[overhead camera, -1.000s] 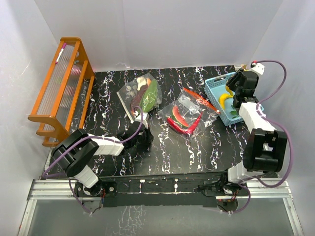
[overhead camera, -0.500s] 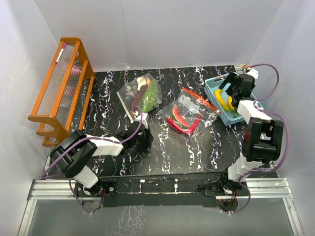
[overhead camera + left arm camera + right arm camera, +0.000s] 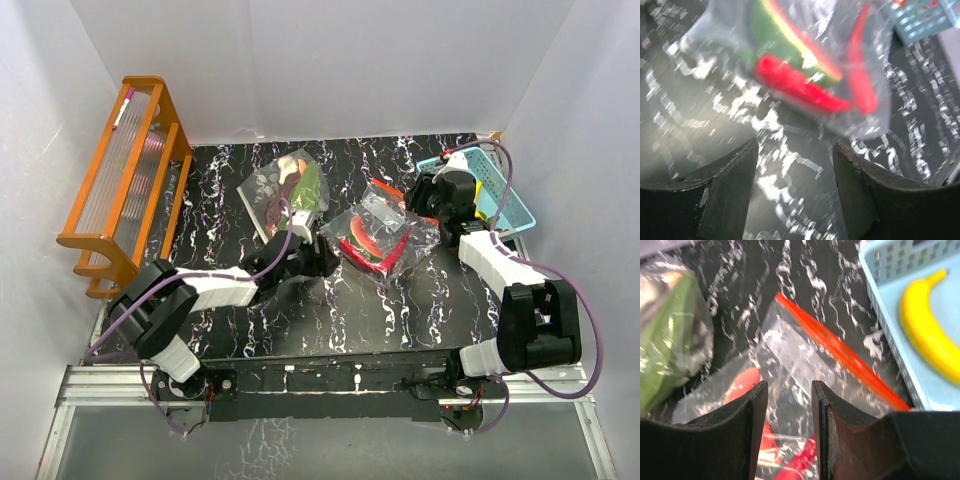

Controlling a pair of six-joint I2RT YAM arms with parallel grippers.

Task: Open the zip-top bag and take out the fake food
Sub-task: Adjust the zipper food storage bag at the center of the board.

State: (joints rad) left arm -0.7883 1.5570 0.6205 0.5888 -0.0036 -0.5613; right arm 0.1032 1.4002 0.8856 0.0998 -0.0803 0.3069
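Unpacking step: banana (image 3: pixel 925 335) in light-blue basket (image 3: pixel 879 300); red chilli peppers (image 3: pixel 800 85) inside zip-top bag (image 3: pixel 380 212), mid-table. Left gripper (image 3: pixel 795 155) half-open, empty, beside bag. Right gripper (image 3: pixel 789 390) narrowly parted over orange zip strip (image 3: pixel 840 355), apparently holding nothing. Next: pin bag, reach through mouth.

A clear zip-top bag (image 3: pixel 375 232) with an orange-red zip strip along its far edge lies crumpled and flat on the middle of the dark marbled table (image 3: pixel 400 300). Inside it are glossy red chilli peppers (image 3: pixel 800 87) and a green piece (image 3: pixel 775 35) with a yellow edge. A second clear bag (image 3: pixel 288 190) holding long green leafy pieces lies just left of it, and a yellow banana (image 3: pixel 927 335) lies loose in the light-blue basket (image 3: pixel 890 270).
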